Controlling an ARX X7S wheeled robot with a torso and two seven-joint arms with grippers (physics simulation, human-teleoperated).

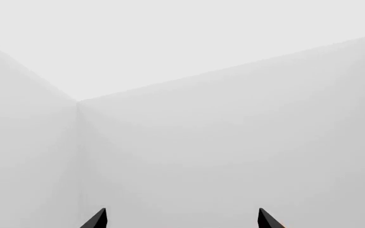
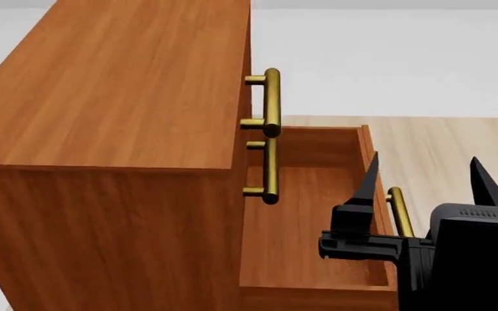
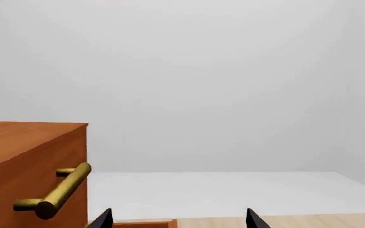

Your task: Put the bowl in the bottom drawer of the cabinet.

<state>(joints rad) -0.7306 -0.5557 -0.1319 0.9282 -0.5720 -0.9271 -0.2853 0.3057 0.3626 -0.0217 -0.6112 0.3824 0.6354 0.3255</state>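
1. Two dark fingertips of our right gripper (image 2: 424, 178) rise spread apart in the head view, one tip over the front edge of the bottom drawer (image 2: 305, 214), the other well clear of it over the pale wood floor (image 2: 439, 139); the jaws stand apart with nothing between them.
2. Our right arm's black body sits just beside the drawer's front, partly covering its brass handle (image 2: 398, 210).
3. Our left gripper (image 1: 182, 219) shows only in the left wrist view, as two dark tips set apart with nothing between them, facing a bare white corner of walls (image 1: 233, 142).
4. We see the bottom drawer pulled out of the cabinet (image 2: 102, 129), and its visible wooden inside holds nothing.
5. We cannot find the bowl in any view, so we cannot tell where it lies.
6. Above the drawer, two upper brass handles (image 2: 270, 103) stick out from the cabinet's closed fronts.
7. Only the head view shows the drawer's interior; the right wrist view catches just a corner of the cabinet, one brass handle, and a sliver of wood edge between the gripper tips, against white wall.
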